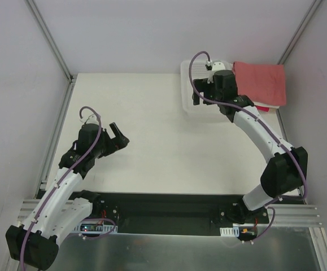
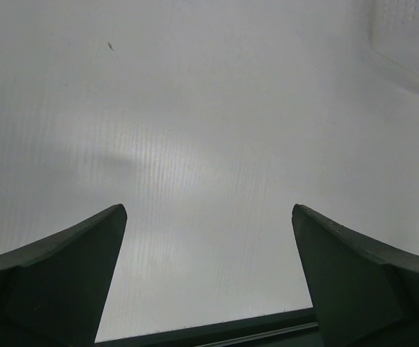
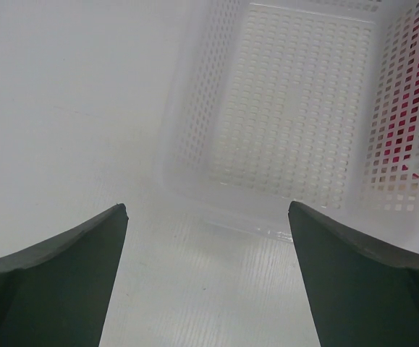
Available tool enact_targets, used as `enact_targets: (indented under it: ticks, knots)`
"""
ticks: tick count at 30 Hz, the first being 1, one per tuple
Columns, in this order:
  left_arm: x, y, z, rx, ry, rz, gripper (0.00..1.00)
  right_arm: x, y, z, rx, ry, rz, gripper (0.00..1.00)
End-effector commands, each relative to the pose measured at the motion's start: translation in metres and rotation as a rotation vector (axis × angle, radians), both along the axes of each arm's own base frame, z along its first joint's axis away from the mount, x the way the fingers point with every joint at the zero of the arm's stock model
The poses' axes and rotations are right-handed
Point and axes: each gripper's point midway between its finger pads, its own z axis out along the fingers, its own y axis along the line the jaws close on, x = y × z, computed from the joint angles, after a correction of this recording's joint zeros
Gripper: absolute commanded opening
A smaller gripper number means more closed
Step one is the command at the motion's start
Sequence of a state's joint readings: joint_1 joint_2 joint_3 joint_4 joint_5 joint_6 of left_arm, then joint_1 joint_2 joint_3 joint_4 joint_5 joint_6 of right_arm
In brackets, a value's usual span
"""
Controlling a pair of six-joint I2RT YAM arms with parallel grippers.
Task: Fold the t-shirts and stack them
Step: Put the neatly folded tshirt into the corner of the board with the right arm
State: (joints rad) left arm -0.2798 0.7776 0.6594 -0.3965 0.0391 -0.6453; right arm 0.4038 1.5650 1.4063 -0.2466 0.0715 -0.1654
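Overhead and wrist views of the two-arm rig at one moment.

The white surface [image 1: 152, 124] carries a white plastic lattice basket [image 1: 188, 84] at its far right. Just to the right of the basket lies a pile of folded cloth. Its top layer is the salmon-red t-shirt [image 1: 259, 82], folded into a flat rectangle. Along the pile's near edge a thin strip of the cream-white t-shirt [image 1: 273, 105] shows below it, with a small corner of the pink-red t-shirt [image 1: 260, 108] beside that strip.

The right hand [image 1: 196, 93] hangs over the basket's near left part, its arm reaching diagonally across from the near right base. In the right wrist view the right hand [image 3: 208, 206] has its fingers [image 3: 64, 267] spread wide and grips nothing. The basket [image 3: 296, 123] interior lies ahead of them, and red cloth shows through the holes of its right wall; contact between cloth and wall cannot be judged.

The left hand [image 1: 121, 135] hovers over the bare left part of the surface, well apart from the pile. In the left wrist view the left hand [image 2: 209, 210] likewise has its fingers [image 2: 79, 253] spread wide and holds nothing.
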Motion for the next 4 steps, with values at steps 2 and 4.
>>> enact_targets:
  ticks: [2, 4]
  knots:
    - [0.0069, 0.0054, 0.0202, -0.001, -0.05, 0.039, 0.99, 0.0043, -0.0011, 0.0186, 0.038, -0.067, -0.033, 0.97]
    - [0.0071, 0.0054, 0.0209, 0.002, -0.049, 0.037, 0.99, 0.0043, -0.0003, 0.019, 0.048, -0.065, -0.037, 0.97]
